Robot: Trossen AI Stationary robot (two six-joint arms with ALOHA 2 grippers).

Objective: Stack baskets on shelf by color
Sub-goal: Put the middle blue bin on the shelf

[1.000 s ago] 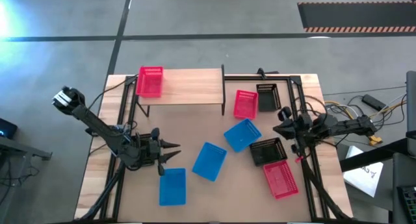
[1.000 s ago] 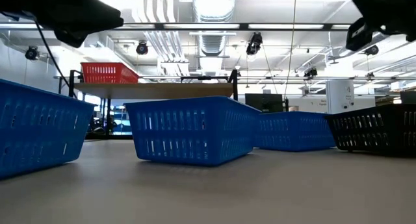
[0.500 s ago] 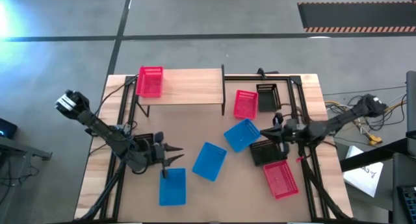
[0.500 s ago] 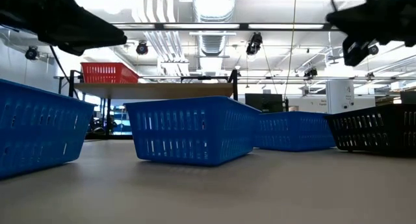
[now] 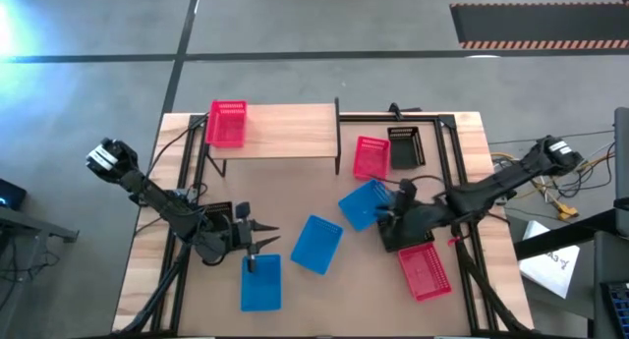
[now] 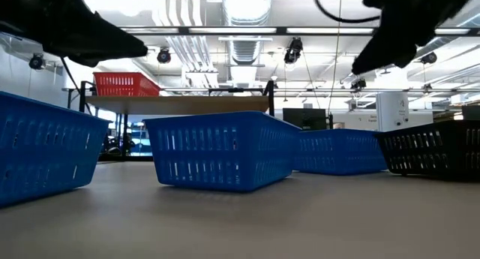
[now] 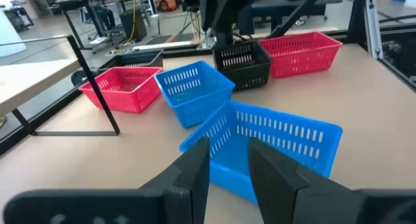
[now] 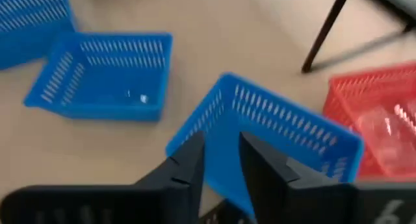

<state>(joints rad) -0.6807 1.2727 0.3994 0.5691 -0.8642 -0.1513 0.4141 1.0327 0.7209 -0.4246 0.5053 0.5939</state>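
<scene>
The shelf (image 5: 285, 133) stands at the table's far left with one red basket (image 5: 226, 123) on its left end. Three blue baskets (image 5: 366, 203) (image 5: 316, 244) (image 5: 260, 282) lie on the tabletop, along with two red ones (image 5: 371, 157) (image 5: 425, 270) and three black ones (image 5: 405, 147) (image 5: 408, 231). My left gripper (image 5: 273, 235) hovers open by a narrow gap, above the table between the two nearer blue baskets. My right gripper (image 5: 385, 213) is also narrowly open, just above the far blue basket (image 8: 273, 139) and the near black one.
Black frame rails run along both sides of the table (image 5: 295, 192). Cables and papers lie beyond its right edge. Bare tabletop shows in front of the shelf, left of the blue baskets.
My right arm has swung from the table's right edge toward the middle and now reaches over the near black basket and the far blue one. My left gripper has drifted slightly toward the near edge. No basket has moved.
</scene>
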